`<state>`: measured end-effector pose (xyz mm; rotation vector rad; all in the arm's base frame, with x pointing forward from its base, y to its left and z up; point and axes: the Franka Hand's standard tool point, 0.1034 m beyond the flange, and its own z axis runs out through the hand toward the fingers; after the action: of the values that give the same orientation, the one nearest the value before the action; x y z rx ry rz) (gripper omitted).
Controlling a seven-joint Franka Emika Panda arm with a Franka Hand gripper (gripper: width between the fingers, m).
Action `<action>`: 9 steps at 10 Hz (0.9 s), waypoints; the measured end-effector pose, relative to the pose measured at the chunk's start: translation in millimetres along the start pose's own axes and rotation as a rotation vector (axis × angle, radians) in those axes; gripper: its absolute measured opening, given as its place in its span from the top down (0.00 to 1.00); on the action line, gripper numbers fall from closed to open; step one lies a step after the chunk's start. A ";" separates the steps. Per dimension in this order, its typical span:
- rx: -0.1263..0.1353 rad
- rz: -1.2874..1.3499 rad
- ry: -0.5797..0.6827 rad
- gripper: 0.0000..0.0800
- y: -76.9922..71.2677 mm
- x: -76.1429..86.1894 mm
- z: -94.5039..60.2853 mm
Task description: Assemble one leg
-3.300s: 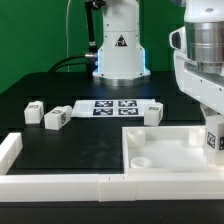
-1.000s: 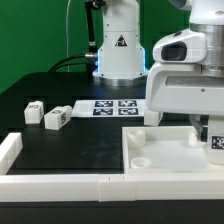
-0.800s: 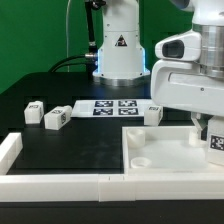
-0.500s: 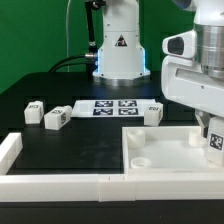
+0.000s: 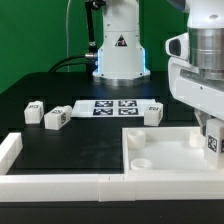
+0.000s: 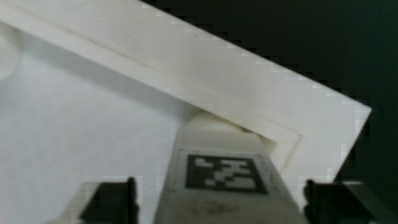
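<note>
Wrist view is showing my two-finger gripper [image 6: 222, 205] spread. The dark fingers [image 6: 111, 200] are sitting either side of a small white chunky plastic leg [image 6: 222, 165], whose black-and-white square tag is facing the camera. White slivers are showing between each finger and the leg, so I'm reading this as straddling, not pinching.

The leg is standing between my fingers on the big flat white square panel [image 6: 89, 130], tucked into one of its corners. The panel's raised rim is running just past the leg, with the black table [image 6: 338, 40] lying beyond it.

Exterior view is showing the same leg [image 5: 213, 143] poking out under my hand at the frame edge, tag visible. My white arm housing is hanging directly above it. The panel [image 5: 170, 148] is stretching away from my hand, and two round sockets are showing at its far side from me.

- Another white tagged leg block [image 5: 152, 113] is sitting on the table just outside the panel rim. It is the loose block nearest my hand.
- Two more white tagged blocks [image 5: 33, 111] [image 5: 55, 120] are lying close together, well apart from my hand.
- The thin flat white marker board [image 5: 110, 107] is lying between that pair and the nearer block.
- My white arm base [image 5: 118, 50] is standing behind the marker board.
- A low white border wall [image 5: 60, 182] is running along the table edge, well apart from my hand.
</note>
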<state>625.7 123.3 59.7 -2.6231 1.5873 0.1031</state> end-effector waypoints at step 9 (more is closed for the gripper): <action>-0.032 -1.172 0.008 0.19 3.3 4.2 0.5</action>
<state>624.7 118.1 58.8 -3.0697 -0.1292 0.0368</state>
